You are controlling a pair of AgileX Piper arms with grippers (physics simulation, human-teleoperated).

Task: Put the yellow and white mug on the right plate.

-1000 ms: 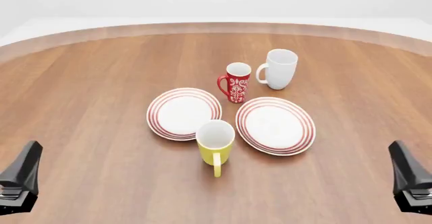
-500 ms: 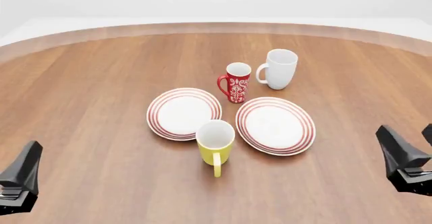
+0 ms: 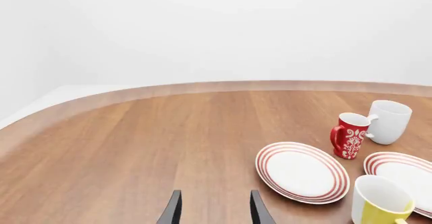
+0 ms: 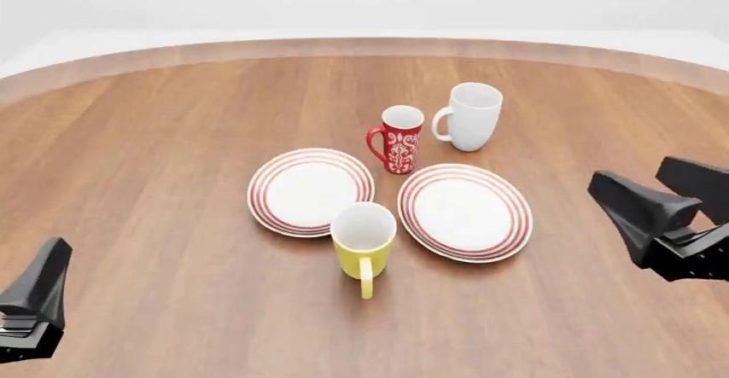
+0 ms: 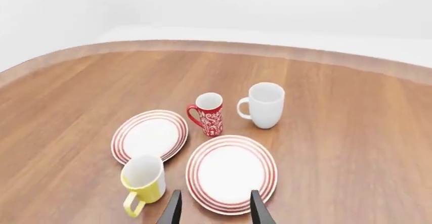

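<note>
Wood-grained table (image 4: 171, 139) is seen under a white backdrop; the yellow and white mug (image 4: 364, 239) stands upright, just beside the right plate (image 4: 465, 212), at its left edge; the right gripper (image 4: 672, 203) is held spread, empty, right of that plate; the left gripper (image 3: 212, 210) is likewise spread.

Yellow and white mug (image 4: 364, 240) upright on table (image 4: 160, 156), before gap between left plate (image 4: 310, 191) and right plate (image 4: 465, 212).
</note>
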